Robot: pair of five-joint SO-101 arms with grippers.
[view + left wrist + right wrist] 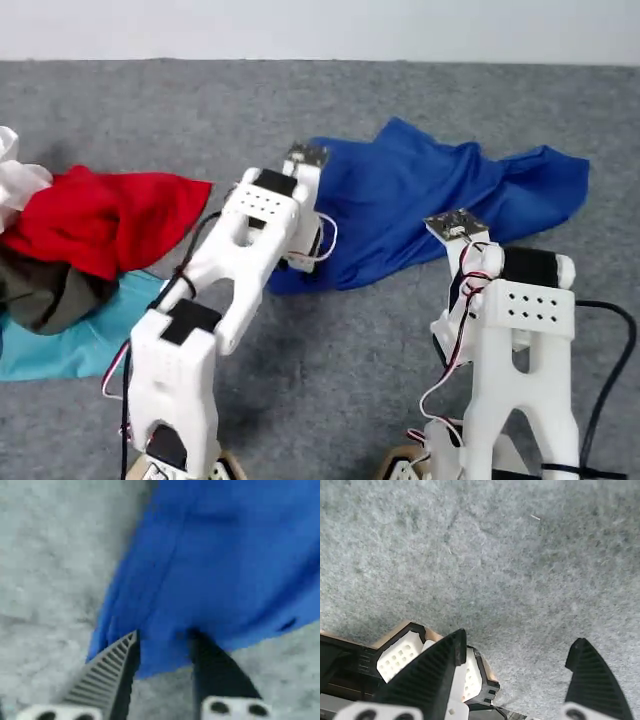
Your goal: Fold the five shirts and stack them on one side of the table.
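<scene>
Left wrist view: the blue shirt (pixel 225 555) is seen with its hem between the parted, closing tips of the left gripper (pixel 165 635).

Left arm (pixel 245 240): stretched far towards the middle, wrist tipped down
Left gripper (pixel 162 636): fingers parted, narrow gap
Right arm (pixel 515 320): folded back near its base, on the right
Right gripper (pixel 520 642): pointing down, fingers spread wide

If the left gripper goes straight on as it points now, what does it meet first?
Probably the edge of the blue shirt, just ahead of the closing left gripper; the gap between them is hard to judge.
</scene>
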